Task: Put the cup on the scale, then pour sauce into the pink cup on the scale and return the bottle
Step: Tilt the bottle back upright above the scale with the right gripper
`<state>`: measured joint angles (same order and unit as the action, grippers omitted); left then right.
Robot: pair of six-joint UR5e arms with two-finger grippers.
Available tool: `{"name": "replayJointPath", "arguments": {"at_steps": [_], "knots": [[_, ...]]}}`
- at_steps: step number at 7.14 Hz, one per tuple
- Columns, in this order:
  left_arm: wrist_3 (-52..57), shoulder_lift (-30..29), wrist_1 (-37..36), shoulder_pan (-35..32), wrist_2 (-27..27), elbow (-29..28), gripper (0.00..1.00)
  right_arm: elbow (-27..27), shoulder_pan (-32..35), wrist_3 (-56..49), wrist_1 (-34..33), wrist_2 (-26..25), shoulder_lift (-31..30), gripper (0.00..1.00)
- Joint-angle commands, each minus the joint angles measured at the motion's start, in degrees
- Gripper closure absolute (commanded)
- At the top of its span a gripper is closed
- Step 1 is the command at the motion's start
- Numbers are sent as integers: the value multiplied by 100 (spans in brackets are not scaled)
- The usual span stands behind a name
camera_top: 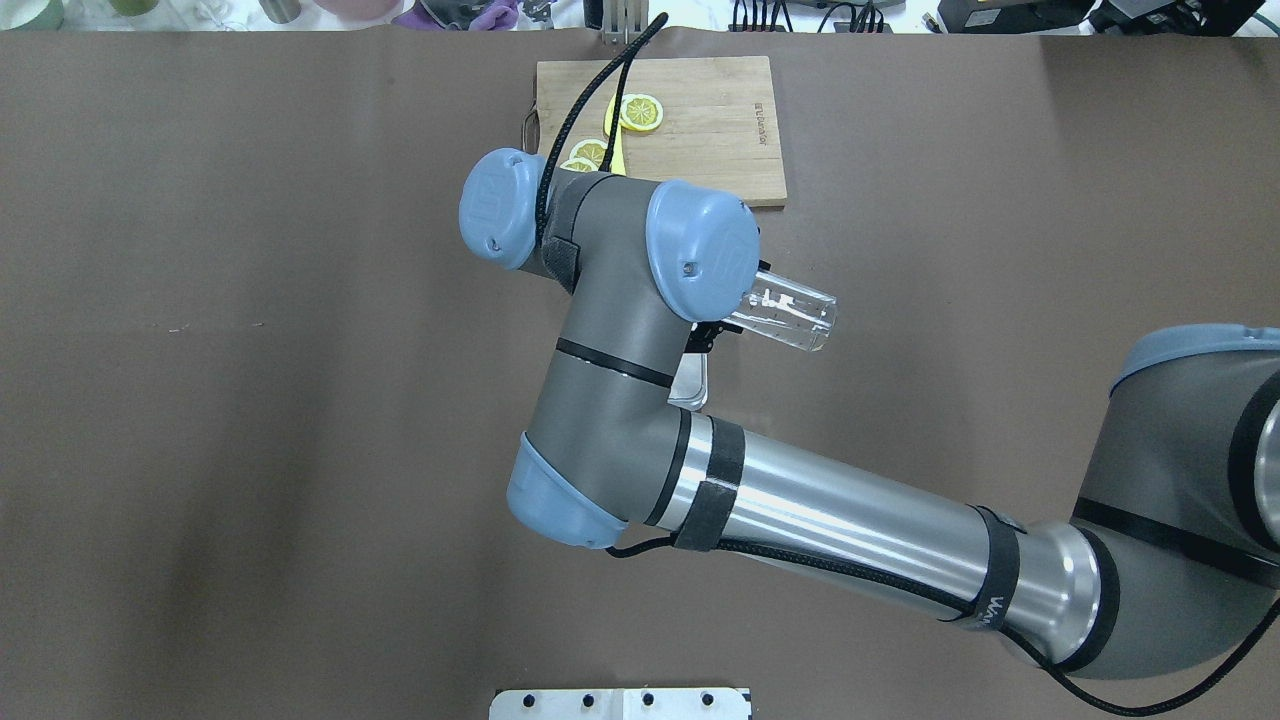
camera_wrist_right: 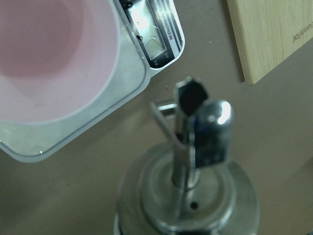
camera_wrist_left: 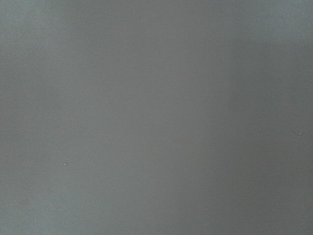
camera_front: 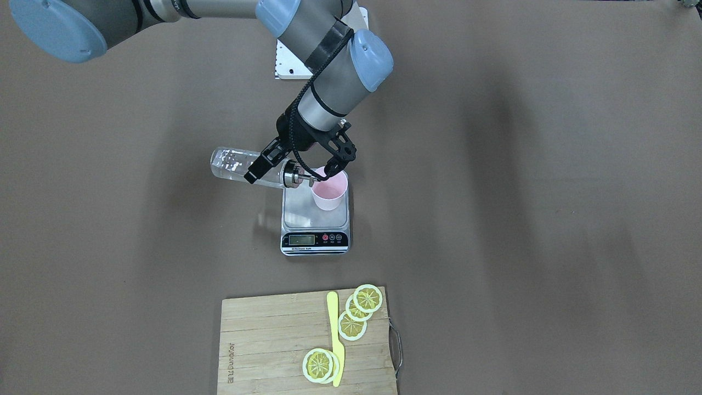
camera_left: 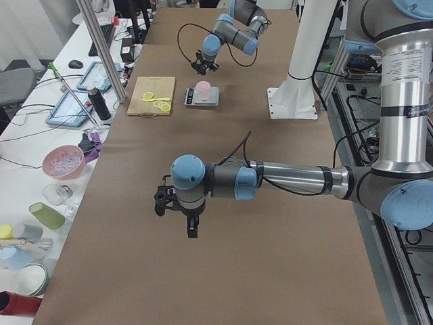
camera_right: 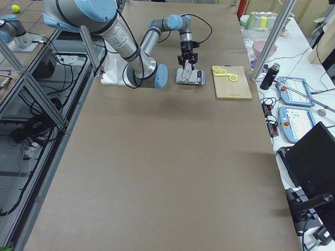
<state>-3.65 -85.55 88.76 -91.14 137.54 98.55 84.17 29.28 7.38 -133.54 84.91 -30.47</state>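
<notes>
bottle (camera_wrist_right: 188, 205) with metal pourer cap close up; pink cup (camera_wrist_right: 49, 54) on scale (camera_wrist_right: 161, 34) upper left; wooden board (camera_wrist_right: 274, 34) right

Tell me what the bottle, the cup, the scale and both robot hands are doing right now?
scale: flat on the table, display too small to read.
cup: upright on the scale.
bottle: tipped almost flat, spout at the cup's rim; no stream visible.
right gripper: shut on the bottle.
left gripper: above bare table, away from the scale; open or shut, cannot tell.
</notes>
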Motion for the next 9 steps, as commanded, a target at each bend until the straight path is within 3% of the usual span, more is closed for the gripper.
{"name": "replayJointPath", "arguments": {"at_steps": [1, 5, 9], "knots": [[5, -32, 1, 9, 0, -29, 2, 502, 173, 0, 441, 183, -362, 100], [5, -41, 1, 9, 0, -47, 2, 1494, 604, -96, 1310, 701, -1081, 100], [13, -15, 1, 9, 0, -56, 2, 2734, 1271, -736, 2611, 1404, -2495, 100]]}}
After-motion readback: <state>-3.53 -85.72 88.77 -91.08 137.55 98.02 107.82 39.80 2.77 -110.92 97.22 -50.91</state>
